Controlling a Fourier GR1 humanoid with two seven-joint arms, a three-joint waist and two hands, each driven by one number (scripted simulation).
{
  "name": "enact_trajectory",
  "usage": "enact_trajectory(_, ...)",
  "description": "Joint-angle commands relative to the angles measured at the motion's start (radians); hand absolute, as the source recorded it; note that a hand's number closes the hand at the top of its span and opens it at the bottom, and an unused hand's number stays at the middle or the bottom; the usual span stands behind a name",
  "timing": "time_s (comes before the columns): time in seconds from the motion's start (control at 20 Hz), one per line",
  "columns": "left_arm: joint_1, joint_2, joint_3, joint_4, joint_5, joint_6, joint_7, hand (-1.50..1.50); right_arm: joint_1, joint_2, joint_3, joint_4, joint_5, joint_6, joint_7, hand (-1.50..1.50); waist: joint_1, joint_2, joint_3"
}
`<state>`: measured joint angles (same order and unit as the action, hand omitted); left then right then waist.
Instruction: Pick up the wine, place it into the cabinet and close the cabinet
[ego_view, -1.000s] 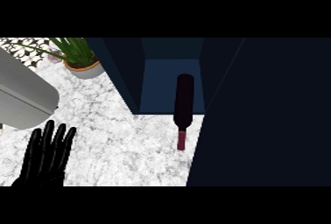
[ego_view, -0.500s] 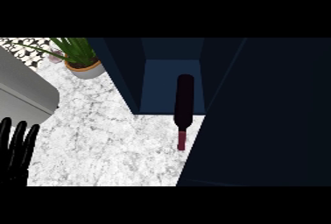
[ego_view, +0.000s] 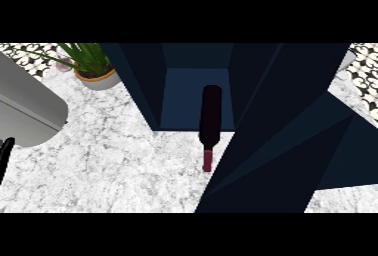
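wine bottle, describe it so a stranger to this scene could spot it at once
Find the dark blue cabinet standing open mid-view on the marble counter. At its open front is the bottle: the only slim, dark thing there, its maroon neck pointing toward the view's lower edge.

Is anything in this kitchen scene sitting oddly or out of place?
The wine bottle looks odd: its dark body sits in the open cabinet, but its reddish neck shows over the marble counter, past the cabinet's front edge. Whether it stands or lies, I cannot tell.
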<state>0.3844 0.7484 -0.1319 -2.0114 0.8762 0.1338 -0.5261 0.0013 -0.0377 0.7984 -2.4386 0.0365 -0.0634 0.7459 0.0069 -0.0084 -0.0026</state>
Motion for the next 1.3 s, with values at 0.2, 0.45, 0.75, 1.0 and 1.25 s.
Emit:
enact_trajectory(0.2, -0.046, 0.008, 0.058, 0.062, 0.038, -0.046, 0.055, -1.5, -0.232, 0.034, 0.236, 0.106, 0.128, -0.209, -0.029, 1.5, 0.0, 0.004, 0.0)
enact_trajectory(0.45, -0.096, -0.008, 0.06, 0.111, 0.065, -0.109, 0.066, -1.5, -0.381, 0.032, 0.2, 0.126, 0.153, -0.308, 0.028, 1.5, 0.0, 0.005, -0.002)
enact_trajectory(0.75, -0.11, -0.048, 0.015, 0.066, 0.043, -0.068, 0.1, -1.5, -0.52, 0.028, 0.18, 0.197, 0.135, -0.406, 0.049, 1.5, 0.007, 0.006, -0.002)
enact_trajectory(1.0, -0.133, -0.03, 0.054, 0.056, 0.072, -0.094, 0.122, -1.5, -0.632, 0.027, 0.063, 0.309, -0.007, -0.45, 0.016, 1.5, 0.04, 0.016, -0.002)
enact_trajectory(1.25, -0.151, -0.056, 0.023, 0.077, 0.05, -0.082, 0.132, -1.5, -0.811, 0.029, -0.045, 0.427, -0.104, -0.468, -0.014, 1.5, 0.048, 0.018, -0.002)
